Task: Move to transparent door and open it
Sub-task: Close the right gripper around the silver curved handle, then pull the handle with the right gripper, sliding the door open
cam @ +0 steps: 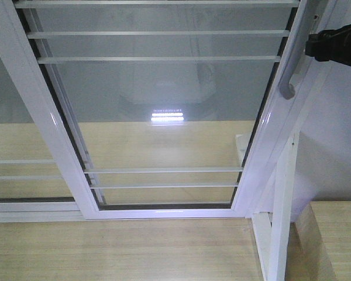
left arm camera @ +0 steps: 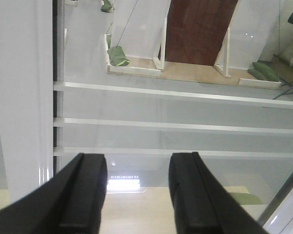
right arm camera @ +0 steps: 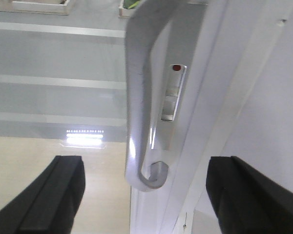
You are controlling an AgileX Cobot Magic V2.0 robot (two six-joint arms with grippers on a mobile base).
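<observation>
Centrally, the transparent door (cam: 164,117) fills the front view, its long axis upright and its bottom rail meeting the wooden floor (cam: 105,246); thin white bars cross the glass horizontally. Its curved grey handle (right arm camera: 139,97) runs lengthwise along the right-hand frame edge, the lower end hooking back into the frame beside a small latch (right arm camera: 172,92) marked with a red dot. On the right gripper (right arm camera: 145,168) the fingers (right arm camera: 58,195) stand apart, straddling the handle's lower end without visible contact. On the left gripper (left arm camera: 138,165) the fingers (left arm camera: 85,195) also stand apart, facing barred glass beside a white upright.
</observation>
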